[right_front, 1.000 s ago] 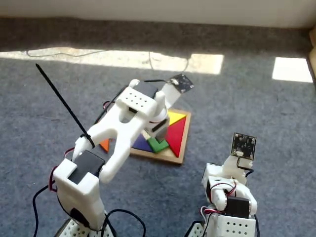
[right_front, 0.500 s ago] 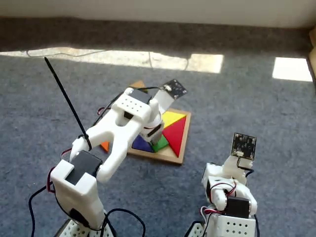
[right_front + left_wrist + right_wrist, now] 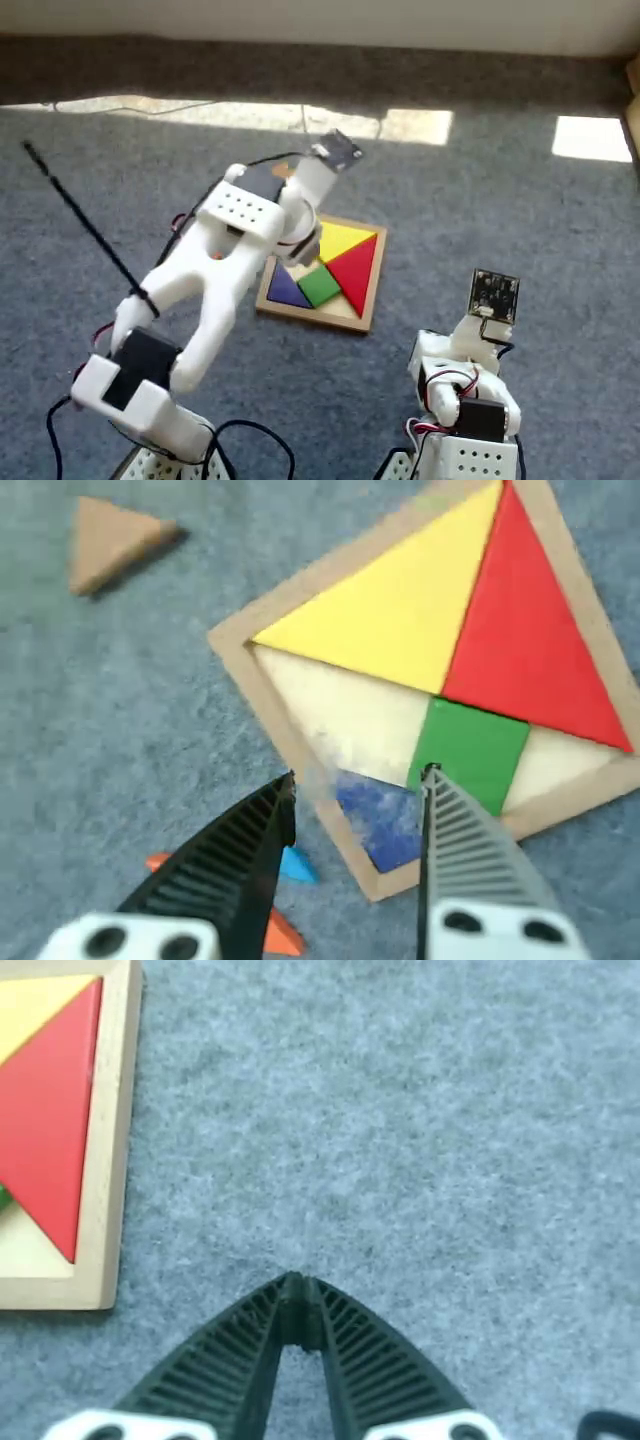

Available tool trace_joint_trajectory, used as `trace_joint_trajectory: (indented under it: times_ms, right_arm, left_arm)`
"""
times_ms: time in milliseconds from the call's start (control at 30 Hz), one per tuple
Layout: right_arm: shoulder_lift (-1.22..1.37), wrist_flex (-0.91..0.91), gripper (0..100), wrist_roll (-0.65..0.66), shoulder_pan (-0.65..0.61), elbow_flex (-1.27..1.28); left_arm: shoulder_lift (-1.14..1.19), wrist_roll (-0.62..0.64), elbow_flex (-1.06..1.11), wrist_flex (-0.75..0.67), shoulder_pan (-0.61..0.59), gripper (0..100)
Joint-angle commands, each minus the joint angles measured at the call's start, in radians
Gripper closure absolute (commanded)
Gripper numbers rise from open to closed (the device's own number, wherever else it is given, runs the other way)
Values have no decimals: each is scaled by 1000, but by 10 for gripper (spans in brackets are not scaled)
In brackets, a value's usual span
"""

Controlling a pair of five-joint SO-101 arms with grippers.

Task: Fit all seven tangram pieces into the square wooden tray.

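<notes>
The square wooden tray (image 3: 345, 318) lies on the carpet mid-scene. In it sit a yellow triangle (image 3: 385, 610), a red triangle (image 3: 520, 650), a green square (image 3: 470, 750) and a blue piece (image 3: 385, 815); pale bare floor shows between them. My left gripper (image 3: 357, 778) hangs open and empty above the tray's edge by the blue piece. On the carpet outside lie a tan triangle (image 3: 110, 540), an orange piece (image 3: 270, 930) and a small light-blue triangle (image 3: 297, 865). My right gripper (image 3: 300, 1282) is shut, empty, low over the carpet beside the tray's corner (image 3: 120, 1160).
Grey carpet surrounds the tray. The left arm (image 3: 240, 215) spans from the front left up over the tray's left side, with a black cable tie sticking out. The right arm (image 3: 465, 400) is folded at the front right. Sunlit patches cross the far carpet.
The left arm has swung up and left off the tray, uncovering the green and blue pieces in the high view. The right arm has kept still.
</notes>
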Motion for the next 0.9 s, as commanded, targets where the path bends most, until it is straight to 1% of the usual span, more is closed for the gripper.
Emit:
trace_joint_trajectory:
  times_ms: [0,100,200,267,333,400,567,633,767,867]
  right_arm:
    - [-10,8,986,-8,8,93]
    - [-10,8,986,-8,8,93]
    - [-10,8,986,-8,8,93]
    - [-10,8,986,-8,8,93]
    - [-10,8,986,-8,8,93]
    - [-10,8,986,-8,8,93]
    - [-10,8,986,-8,8,93]
    - [-10,8,986,-8,8,93]
    - [-10,8,986,-8,8,93]
    - [-10,8,986,-8,8,93]
  left_arm:
    - [-140,69,-68,9,-94,803]
    - [-140,123,-73,-58,-162,803]
    - [-77,173,-68,-149,-211,800]
    - [-8,181,-79,-193,-236,764]
    - [62,181,-79,-255,-245,723]
    - [122,181,-84,-310,-248,712]
    - [260,189,-191,-338,-231,712]
    - [315,256,-251,-338,-220,712]
    - [429,440,-394,-339,-202,712]
    - [518,506,-492,-339,-199,712]
